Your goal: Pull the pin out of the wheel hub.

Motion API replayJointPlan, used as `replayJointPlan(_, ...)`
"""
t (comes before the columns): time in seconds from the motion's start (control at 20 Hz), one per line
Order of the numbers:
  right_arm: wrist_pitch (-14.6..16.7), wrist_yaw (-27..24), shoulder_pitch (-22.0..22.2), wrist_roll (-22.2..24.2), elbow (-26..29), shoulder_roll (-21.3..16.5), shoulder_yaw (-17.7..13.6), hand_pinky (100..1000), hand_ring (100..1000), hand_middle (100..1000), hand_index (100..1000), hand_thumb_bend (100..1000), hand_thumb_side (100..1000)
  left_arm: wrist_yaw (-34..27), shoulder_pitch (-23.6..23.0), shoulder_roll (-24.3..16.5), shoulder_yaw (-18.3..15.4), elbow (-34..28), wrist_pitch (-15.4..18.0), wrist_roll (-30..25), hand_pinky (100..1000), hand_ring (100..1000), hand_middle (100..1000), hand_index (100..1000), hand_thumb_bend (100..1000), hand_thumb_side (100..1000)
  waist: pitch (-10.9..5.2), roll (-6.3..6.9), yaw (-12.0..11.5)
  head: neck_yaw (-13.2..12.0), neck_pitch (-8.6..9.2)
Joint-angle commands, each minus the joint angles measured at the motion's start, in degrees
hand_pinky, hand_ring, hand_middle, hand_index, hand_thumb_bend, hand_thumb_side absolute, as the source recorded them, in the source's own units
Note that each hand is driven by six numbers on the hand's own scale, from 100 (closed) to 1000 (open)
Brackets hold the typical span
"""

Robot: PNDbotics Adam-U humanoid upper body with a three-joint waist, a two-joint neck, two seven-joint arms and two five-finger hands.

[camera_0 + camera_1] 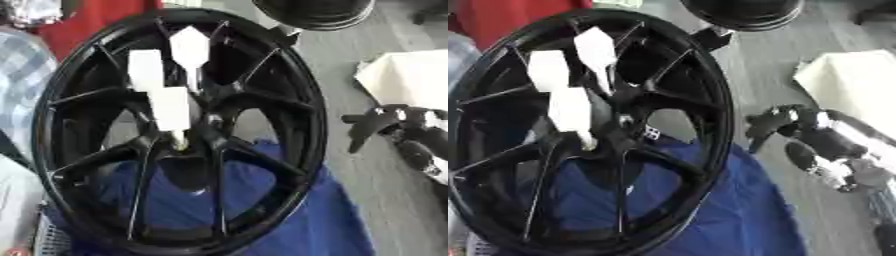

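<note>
Pins (171, 107) with white tags stand in the centre of the black wheel hub (188, 131), three of them; the lowest runs roughly up-down in our view, pale tip down at the hub. Our right hand (798, 125) hangs well apart to the right, fingers relaxed and holding nothing. We risk grabbing only a tag, or tilting the pin sideways so it jams in its hole.

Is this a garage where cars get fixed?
Probably a workshop or garage. A big black wheel rim stands on a blue cloth, another dark wheel sits behind, and the floor looks like grey carpet.
</note>
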State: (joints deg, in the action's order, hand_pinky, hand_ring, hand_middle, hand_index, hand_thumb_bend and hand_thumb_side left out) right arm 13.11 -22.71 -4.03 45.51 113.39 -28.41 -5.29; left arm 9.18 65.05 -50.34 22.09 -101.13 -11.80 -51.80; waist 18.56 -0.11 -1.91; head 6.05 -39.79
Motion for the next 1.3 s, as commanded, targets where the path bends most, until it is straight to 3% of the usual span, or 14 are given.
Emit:
replayJointPlan(0.05, -0.3, -0.6, -0.4, 0.0, 1.2, -1.0, -0.5, 1000, 654, 710, 759, 100, 527, 0.5, 1.1, -0.9, -0.1, -0.2, -0.7, -0.2, 857, 798, 768, 855, 100, 458, -1.54, 0.06, 0.1, -0.4, 0.79)
replayJointPlan(0.3, -0.3, -0.9, -0.5, -0.1, 1.2, -1.1, -0.4, 1000, 654, 710, 759, 100, 524, 0.5, 1.4, -0.6, 0.6, 0.4, -0.5, -0.2, 857, 798, 769, 855, 100, 470, -1.75, 0.16, 0.3, -0.4, 0.62)
replayJointPlan(0.45, -0.4, -1.0, -0.5, -0.1, 1.2, -1.2, -0.4, 1000, 654, 710, 759, 100, 524, 0.2, 1.3, -0.5, 2.0, 0.7, -0.5, -0.2, 876, 819, 796, 875, 100, 547, -1.84, 0.21, 0.3, -0.5, 0.49)
replayJointPlan(0.6, -0.5, -1.2, -0.5, 0.0, 1.2, -1.3, -0.4, 1000, 654, 710, 759, 100, 524, 0.6, 1.1, -0.3, 5.1, 1.3, -1.0, -0.2, 895, 838, 814, 882, 100, 616, -1.90, 0.24, 0.4, -0.5, 0.34)
replayJointPlan(0.7, -0.5, -1.2, -0.5, 0.0, 1.2, -1.3, -0.3, 1000, 654, 710, 759, 100, 524, 1.7, 1.4, 0.2, 7.2, 2.3, -1.7, -0.2, 901, 845, 820, 885, 129, 710, -1.94, 0.25, 0.5, -0.6, 0.28)
replayJointPlan(0.95, -0.6, -1.2, -0.6, 0.2, 1.2, -1.2, -0.2, 1000, 654, 711, 759, 100, 526, 4.4, 2.2, 2.2, 10.8, 5.4, -2.9, -0.2, 894, 841, 816, 883, 152, 754, -1.88, 0.27, 0.7, -0.8, 0.22)
replayJointPlan(1.3, -0.9, -0.6, -0.7, 0.3, 1.2, -1.0, -0.2, 1000, 653, 710, 759, 100, 531, 6.7, 2.0, 2.3, 12.6, 6.4, -2.9, -0.2, 932, 874, 837, 889, 417, 894, -1.46, 0.36, 0.6, -0.9, -0.05)
